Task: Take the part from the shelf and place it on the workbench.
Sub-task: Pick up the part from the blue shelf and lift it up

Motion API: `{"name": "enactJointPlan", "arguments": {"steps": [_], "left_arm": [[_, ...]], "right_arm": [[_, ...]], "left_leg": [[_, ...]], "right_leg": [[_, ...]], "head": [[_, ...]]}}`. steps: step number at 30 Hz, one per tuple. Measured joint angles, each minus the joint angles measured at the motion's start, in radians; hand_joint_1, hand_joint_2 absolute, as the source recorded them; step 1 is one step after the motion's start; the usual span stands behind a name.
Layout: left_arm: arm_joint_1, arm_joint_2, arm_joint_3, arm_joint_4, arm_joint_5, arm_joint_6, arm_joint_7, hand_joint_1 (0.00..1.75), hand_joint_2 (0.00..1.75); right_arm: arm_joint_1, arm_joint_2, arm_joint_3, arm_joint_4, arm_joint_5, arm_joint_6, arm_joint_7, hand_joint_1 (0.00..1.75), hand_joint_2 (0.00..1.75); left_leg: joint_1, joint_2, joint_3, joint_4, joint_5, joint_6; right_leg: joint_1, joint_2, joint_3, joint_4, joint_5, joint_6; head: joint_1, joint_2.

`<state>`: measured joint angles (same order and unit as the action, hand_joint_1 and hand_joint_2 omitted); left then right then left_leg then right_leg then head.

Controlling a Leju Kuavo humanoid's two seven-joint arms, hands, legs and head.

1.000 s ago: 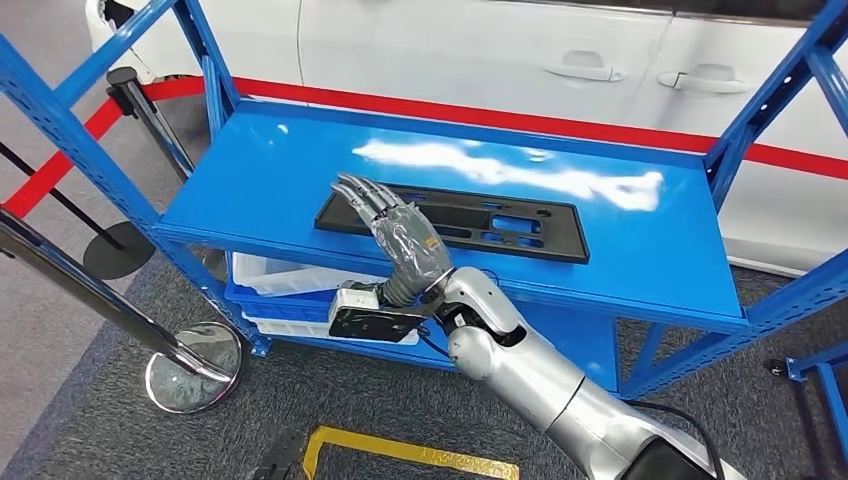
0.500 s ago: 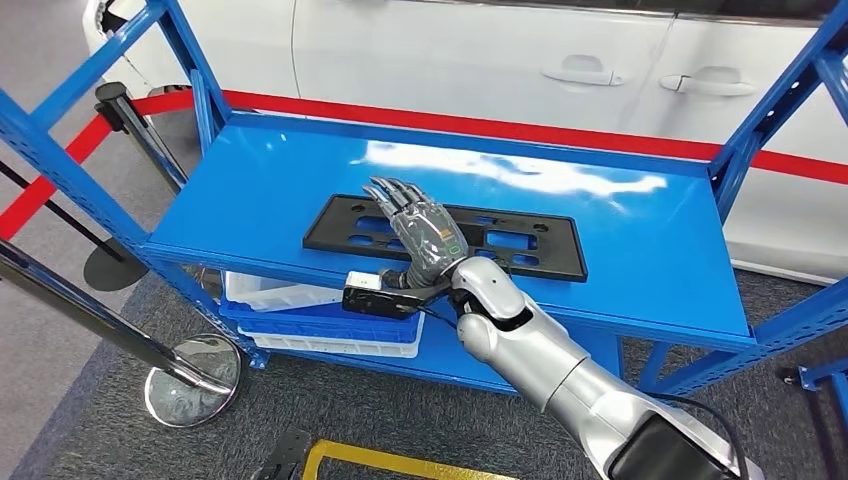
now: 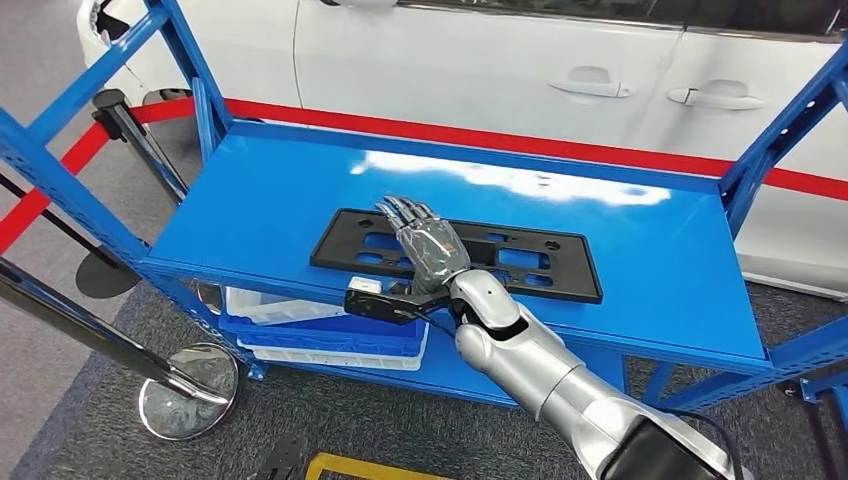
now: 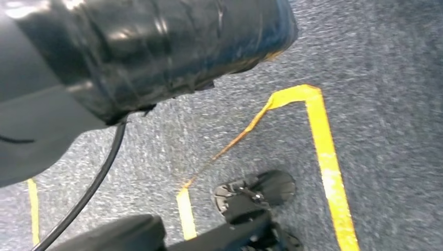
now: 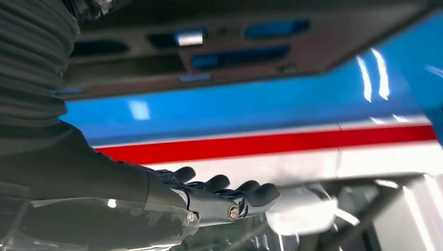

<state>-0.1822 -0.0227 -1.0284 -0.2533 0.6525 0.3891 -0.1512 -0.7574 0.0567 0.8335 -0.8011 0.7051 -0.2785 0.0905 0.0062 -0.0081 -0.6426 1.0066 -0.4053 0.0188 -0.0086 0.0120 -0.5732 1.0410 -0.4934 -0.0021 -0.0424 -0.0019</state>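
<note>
The part [image 3: 457, 254] was a long, flat black plate with several openings, and it lay on the top board of the blue shelf [image 3: 650, 250], directly under the right hand [image 3: 425, 245]. It looked thin, stiff and light, probably plastic, so it could slide on the glossy board. I think the long near edge, beside the palm, was the best place to hold it, with fingers above and thumb below. The right hand hovered over the part with fingers stretched forward, close together, gripping nothing; whether it touched the plate I could not tell. Below the hand, white and blue bins [image 3: 320, 325] sat on the lower level. Beyond the fingertips stood a white car [image 3: 480, 70]. The shelf's posts [image 3: 770, 150] at both sides could hinder lifting the long plate.
</note>
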Motion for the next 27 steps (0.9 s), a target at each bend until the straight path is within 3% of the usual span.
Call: {"name": "enactJointPlan", "arguments": {"steps": [2,4,5,6,7,9,11,15,17,19,20,21,22,25,27], "left_arm": [[0.001,0.000,0.000,0.000,-0.004,-0.001,0.007,0.00,0.00],[0.002,0.001,0.000,0.000,-0.005,-0.004,0.015,0.00,0.00],[0.004,0.001,0.000,0.000,-0.005,-0.006,0.018,0.00,0.00],[0.007,0.002,0.000,0.000,-0.005,-0.008,0.021,0.00,0.00],[0.010,0.002,0.000,0.001,-0.005,-0.010,0.023,0.00,0.00],[0.012,0.002,0.000,0.001,-0.005,-0.013,0.027,0.00,0.00],[0.012,0.003,0.000,0.001,-0.006,-0.017,0.030,0.00,0.00],[0.014,0.006,0.000,0.001,-0.007,-0.021,0.031,0.00,0.00],[0.014,0.008,0.000,0.001,-0.009,-0.022,0.031,0.00,0.00],[0.016,0.008,0.000,0.001,-0.010,-0.023,0.031,0.00,0.00],[0.017,0.008,0.000,0.001,-0.010,-0.024,0.031,0.00,0.00],[0.019,0.008,0.000,0.001,-0.010,-0.024,0.031,0.00,0.00],[0.020,0.008,0.000,0.001,-0.010,-0.024,0.031,0.00,0.00],[0.019,0.011,0.000,0.001,-0.012,-0.024,0.032,0.00,0.00],[0.018,0.012,-0.001,0.001,-0.013,-0.025,0.034,0.00,0.00]], "right_arm": [[0.005,-0.001,0.001,0.020,0.018,-0.006,0.018,0.00,1.75],[0.015,-0.004,0.001,0.041,0.026,-0.008,0.029,0.00,1.75],[0.022,-0.007,0.001,0.050,0.026,-0.007,0.032,0.00,1.75],[0.029,-0.009,0.001,0.057,0.025,-0.006,0.034,0.00,1.75],[0.034,-0.011,0.001,0.062,0.019,-0.003,0.035,0.00,1.75],[0.037,-0.012,0.001,0.069,-0.004,0.011,0.032,0.00,0.87],[0.042,-0.012,0.001,0.072,-0.038,0.025,0.020,0.00,0.00],[0.062,-0.011,0.000,0.067,-0.093,0.027,-0.006,0.00,0.00],[0.066,-0.010,-0.001,0.060,-0.102,0.026,-0.009,0.00,0.00],[0.071,-0.010,-0.001,0.057,-0.105,0.026,-0.009,0.00,0.00],[0.075,-0.010,-0.001,0.056,-0.106,0.026,-0.009,0.00,0.00],[0.079,-0.010,-0.001,0.055,-0.107,0.026,-0.009,0.00,0.00],[0.082,-0.010,-0.001,0.053,-0.108,0.026,-0.009,0.00,0.00],[0.084,-0.010,-0.002,0.044,-0.112,0.024,-0.009,0.00,0.00],[0.088,-0.011,-0.003,0.035,-0.109,0.017,-0.006,0.00,0.00]], "left_leg": [[0.001,0.001,0.011,-0.009,-0.002,0.011],[-0.001,0.002,0.015,-0.009,-0.007,0.019],[-0.002,0.002,0.018,-0.008,-0.010,0.021],[-0.003,0.001,0.020,-0.006,-0.013,0.022],[-0.003,0.001,0.023,-0.003,-0.018,0.021],[-0.004,0.000,0.026,0.009,-0.030,0.013],[-0.007,0.000,0.023,0.021,-0.039,0.003],[-0.005,0.001,0.020,0.035,-0.053,-0.015],[-0.002,0.002,-0.014,0.113,-0.098,-0.027],[0.001,0.003,-0.078,0.245,-0.154,-0.036],[0.002,0.003,-0.102,0.291,-0.165,-0.038],[0.002,0.003,-0.110,0.302,-0.158,-0.038],[0.003,0.003,-0.096,0.270,-0.132,-0.037],[-0.001,0.002,0.001,0.068,-0.045,-0.023],[-0.007,0.001,0.028,0.016,-0.039,-0.014]], "right_leg": [[0.000,-0.003,-0.044,0.089,-0.045,0.004],[0.000,-0.003,-0.119,0.222,-0.090,0.006],[0.000,-0.003,-0.147,0.263,-0.093,0.007],[-0.001,-0.003,-0.157,0.264,-0.075,0.007],[-0.002,-0.004,-0.148,0.228,-0.040,0.006],[-0.001,-0.005,-0.096,0.097,0.032,0.002],[0.001,-0.005,-0.061,0.022,0.054,-0.003],[0.001,-0.002,-0.051,0.009,0.051,-0.021],[-0.003,-0.003,-0.046,0.004,0.052,-0.028],[-0.001,-0.004,-0.044,0.004,0.051,-0.032],[0.000,-0.003,-0.044,0.004,0.050,-0.033],[0.000,-0.003,-0.043,0.004,0.050,-0.033],[0.000,-0.002,-0.042,0.004,0.049,-0.033],[0.002,0.002,-0.038,0.004,0.047,-0.029],[0.002,0.003,-0.038,0.002,0.047,-0.021]], "head": [[0.001,0.000],[0.002,0.000],[0.002,0.000],[0.002,0.000],[0.002,0.000],[0.002,0.000],[0.000,0.000],[-0.002,0.000],[-0.006,0.000],[-0.010,0.000],[-0.010,0.000],[-0.010,0.000],[-0.010,0.000],[-0.009,0.000],[-0.009,0.000]]}}
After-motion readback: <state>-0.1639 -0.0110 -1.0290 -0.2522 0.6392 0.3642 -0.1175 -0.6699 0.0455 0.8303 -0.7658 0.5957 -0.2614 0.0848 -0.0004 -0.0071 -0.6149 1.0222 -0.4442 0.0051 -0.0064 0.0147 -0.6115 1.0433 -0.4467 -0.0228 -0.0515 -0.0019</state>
